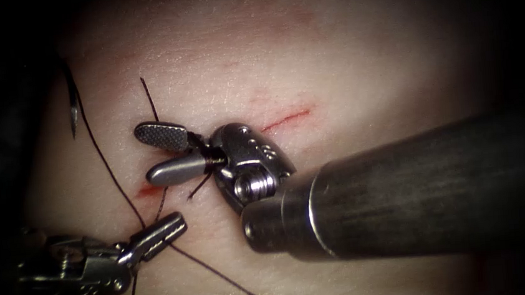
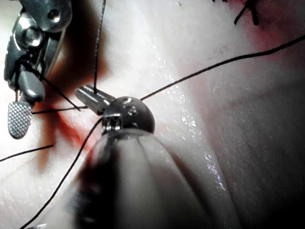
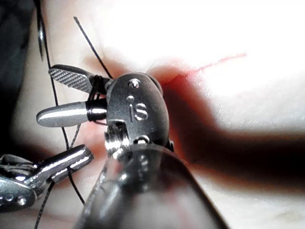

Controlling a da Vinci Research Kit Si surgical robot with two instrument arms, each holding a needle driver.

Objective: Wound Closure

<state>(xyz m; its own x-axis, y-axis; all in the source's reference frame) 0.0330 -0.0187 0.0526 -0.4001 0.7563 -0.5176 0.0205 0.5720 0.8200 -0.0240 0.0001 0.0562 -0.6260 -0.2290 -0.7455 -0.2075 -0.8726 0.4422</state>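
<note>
Meanwhile, right pincer [image 1: 162,154] is gaping, thread [image 1: 104,160] wound at its hinge; left pincer [image 1: 167,227] is clamping thread beside the cut [image 1: 288,119]; needle [image 1: 74,109] is lying far left on tissue [image 1: 343,53]. Coils risk slipping off.

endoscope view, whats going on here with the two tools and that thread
The right tool hangs over the cut in the tissue, jaws open, with thread wound around the base of its jaws. The left tool, lower left, is shut on the thread. The needle lies free on the tissue to the left of the cut, held by neither tool.
</note>
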